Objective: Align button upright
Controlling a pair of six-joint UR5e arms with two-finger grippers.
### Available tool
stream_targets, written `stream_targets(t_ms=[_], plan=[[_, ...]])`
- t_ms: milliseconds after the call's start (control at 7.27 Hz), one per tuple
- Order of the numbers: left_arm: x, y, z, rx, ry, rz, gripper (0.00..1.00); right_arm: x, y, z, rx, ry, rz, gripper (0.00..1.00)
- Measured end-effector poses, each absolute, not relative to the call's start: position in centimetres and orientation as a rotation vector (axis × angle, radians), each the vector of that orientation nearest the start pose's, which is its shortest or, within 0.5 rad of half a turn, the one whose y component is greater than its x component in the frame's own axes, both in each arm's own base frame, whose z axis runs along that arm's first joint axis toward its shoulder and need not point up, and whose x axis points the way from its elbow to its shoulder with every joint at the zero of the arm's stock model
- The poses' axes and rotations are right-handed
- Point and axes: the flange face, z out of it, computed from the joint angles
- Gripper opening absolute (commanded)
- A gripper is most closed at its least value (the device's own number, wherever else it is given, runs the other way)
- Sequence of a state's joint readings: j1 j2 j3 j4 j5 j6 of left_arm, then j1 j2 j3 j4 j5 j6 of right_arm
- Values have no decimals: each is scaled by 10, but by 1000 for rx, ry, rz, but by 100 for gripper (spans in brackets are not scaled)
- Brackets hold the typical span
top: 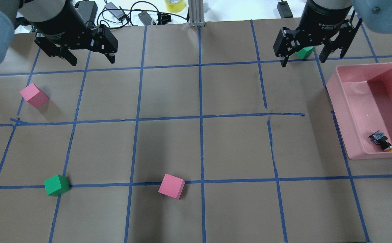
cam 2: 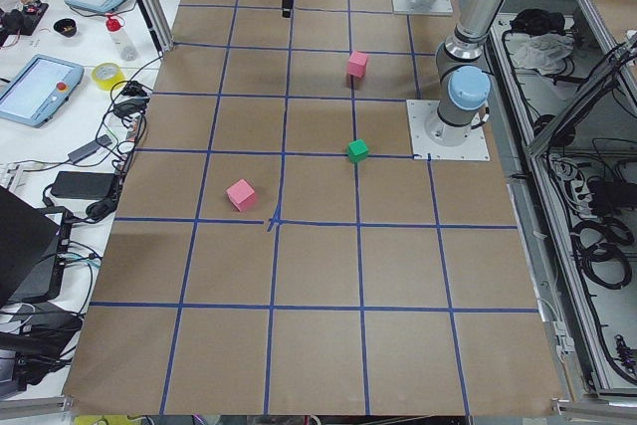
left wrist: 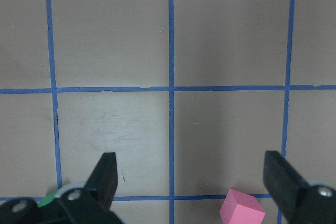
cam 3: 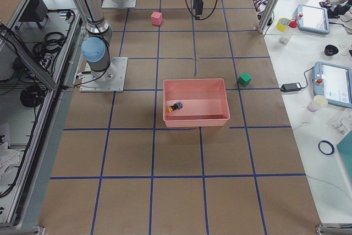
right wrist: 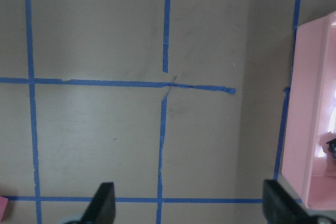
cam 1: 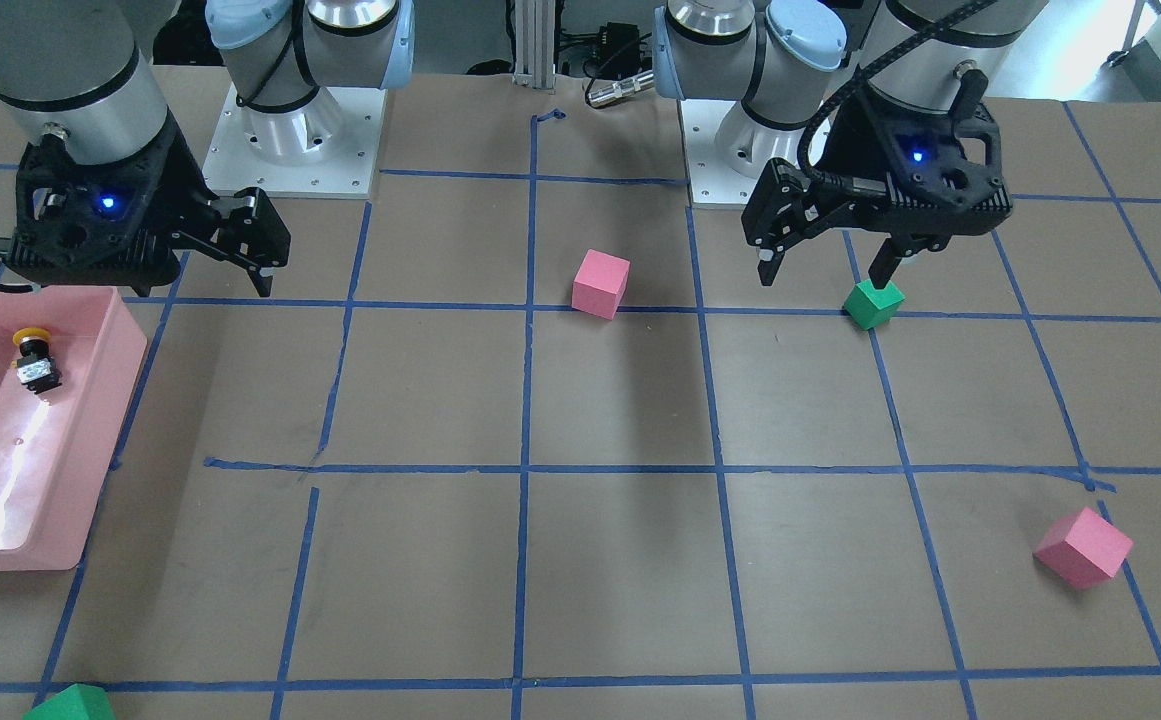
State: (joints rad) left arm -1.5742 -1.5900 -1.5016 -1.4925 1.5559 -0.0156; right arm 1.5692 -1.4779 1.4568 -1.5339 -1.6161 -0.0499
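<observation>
The button (cam 1: 35, 362) has a yellow cap, a black body and a silver base. It lies on its side in the pink bin (cam 1: 118, 370), near the bin's corner on the robot's side. It also shows in the overhead view (top: 382, 141) and the exterior right view (cam 3: 176, 106). My right gripper (cam 1: 210, 285) (top: 304, 62) hangs open and empty above the table, beside the bin and away from the button. My left gripper (cam 1: 823, 272) (top: 92, 61) is open and empty, high above the table's other half. Both wrist views show the jaws spread wide.
The pink bin (top: 346, 114) stands on the right arm's side; its wall shows in the right wrist view (right wrist: 310, 108). Two pink cubes (top: 171, 186) (top: 34, 95) and two green cubes (top: 56, 185) (top: 304, 52) lie on the taped brown table.
</observation>
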Motion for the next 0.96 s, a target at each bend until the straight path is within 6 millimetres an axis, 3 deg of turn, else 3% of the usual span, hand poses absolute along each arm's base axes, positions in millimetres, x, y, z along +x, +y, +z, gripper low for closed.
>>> stream_targets(t_ms=[962], plan=[[-136,-511,521,-18,3150,-201,100,122,-529,495,-67,3196,28,100]])
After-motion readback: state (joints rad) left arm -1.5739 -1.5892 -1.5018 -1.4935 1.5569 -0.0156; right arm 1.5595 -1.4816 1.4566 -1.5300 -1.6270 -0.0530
